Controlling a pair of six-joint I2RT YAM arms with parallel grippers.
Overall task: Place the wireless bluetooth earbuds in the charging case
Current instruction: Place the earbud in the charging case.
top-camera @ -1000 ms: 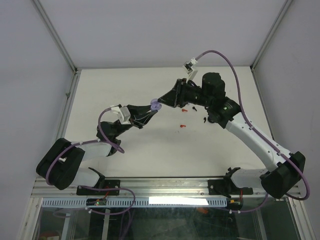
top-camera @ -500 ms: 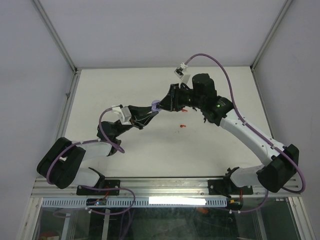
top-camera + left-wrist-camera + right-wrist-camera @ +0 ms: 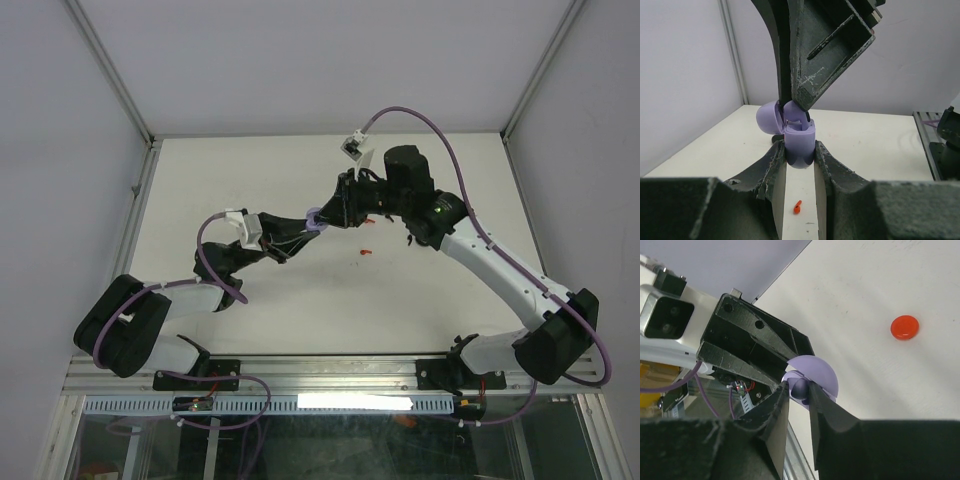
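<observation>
My left gripper is shut on the lilac charging case and holds it above the table. In the left wrist view the case sits upright between the left gripper fingers, with its lid swung open to the left. My right gripper reaches down into the case mouth. Its fingers stand close together on a small rounded lilac earbud, right at the open case. A red earbud lies on the table; in the left wrist view the same red earbud shows below the case.
A red round disc lies on the table beyond the case. More small red and black pieces sit under the right arm. White walls and metal rails border the table.
The right arm has moved down onto the case, and its jaws have narrowed. The left gripper has kept hold of the case, shifting only slightly.
</observation>
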